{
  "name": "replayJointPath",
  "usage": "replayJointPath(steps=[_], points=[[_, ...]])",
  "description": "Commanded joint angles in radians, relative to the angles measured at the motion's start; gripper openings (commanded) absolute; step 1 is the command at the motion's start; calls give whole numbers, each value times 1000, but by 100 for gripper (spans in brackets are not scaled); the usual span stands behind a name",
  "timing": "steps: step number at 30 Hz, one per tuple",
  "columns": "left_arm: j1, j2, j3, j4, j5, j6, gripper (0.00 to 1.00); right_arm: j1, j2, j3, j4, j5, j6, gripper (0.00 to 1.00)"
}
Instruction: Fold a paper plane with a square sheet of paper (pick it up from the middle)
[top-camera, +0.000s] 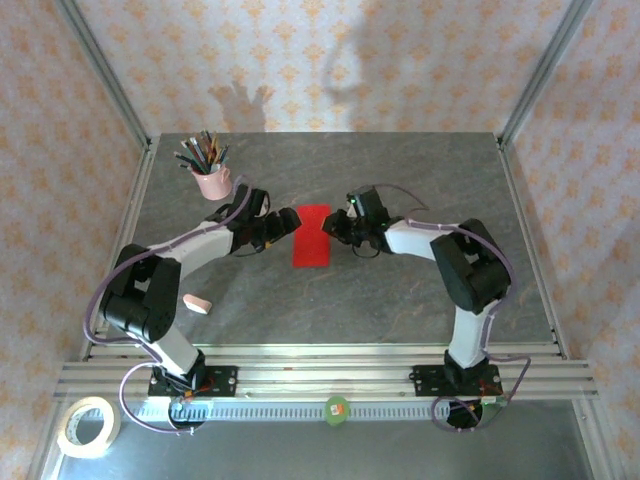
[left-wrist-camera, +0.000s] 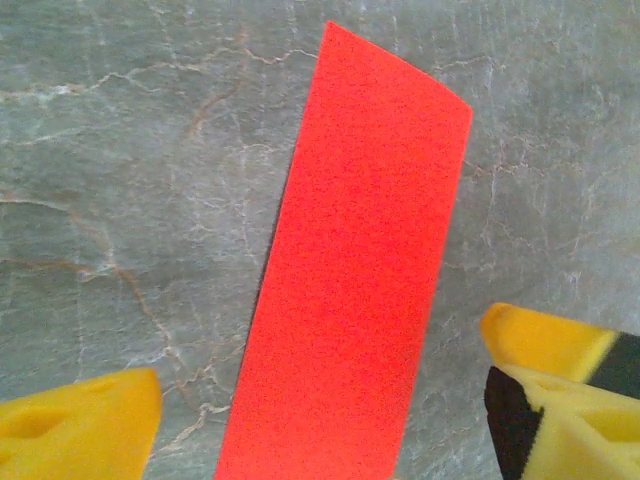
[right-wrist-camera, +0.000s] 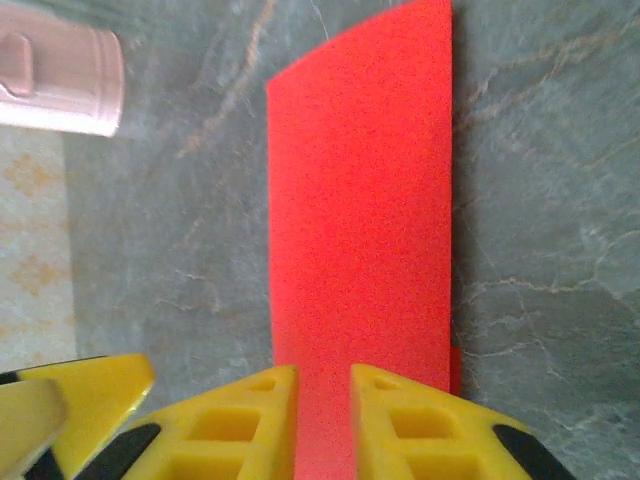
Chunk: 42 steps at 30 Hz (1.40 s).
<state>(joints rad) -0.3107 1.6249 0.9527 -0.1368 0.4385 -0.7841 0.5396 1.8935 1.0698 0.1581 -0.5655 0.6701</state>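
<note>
From above: one red paper (top-camera: 312, 236) (folded into a long strip) lies flat in the middle of the bench (top-camera: 400, 300), between the two arms. One pink cup (top-camera: 211, 183) holds a bunch of pens (top-camera: 204, 153). One tape roll (top-camera: 88, 425) sits off the bench.

Left wrist: the left fingers (left-wrist-camera: 75, 425) are wide apart, with the paper between them.

Right wrist: the right fingers (right-wrist-camera: 240, 420) are narrow, with a small gap over the paper's end.

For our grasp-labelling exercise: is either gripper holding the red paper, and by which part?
The left gripper is open, holding nothing. The right gripper sits nearly closed over one edge of the flat red paper; a grip cannot be told.
</note>
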Motion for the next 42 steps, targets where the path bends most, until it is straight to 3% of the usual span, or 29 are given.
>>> replayJointPath(steps=[1, 2, 12, 17, 25, 36, 42], points=[[4, -36, -17, 65, 35, -12, 93, 12, 48, 47, -65, -28, -39, 19], [4, -36, -19, 70, 47, -8, 99, 11, 61, 56, -69, -37, -42, 18], [3, -36, -67, 91, 89, 3, 97, 8, 140, 106, -229, -7, -167, 16], [2, -29, -112, 105, 134, -7, 88, -13, 170, 94, -267, -8, -218, 15], [-15, -10, -172, 96, 159, -13, 58, -21, 170, 73, -253, -14, -217, 15], [-71, 33, -185, 130, 162, -42, 42, -21, 173, 73, -246, -19, -208, 14], [-77, 57, -166, 132, 164, -42, 40, -21, 172, 73, -244, -17, -206, 14]])
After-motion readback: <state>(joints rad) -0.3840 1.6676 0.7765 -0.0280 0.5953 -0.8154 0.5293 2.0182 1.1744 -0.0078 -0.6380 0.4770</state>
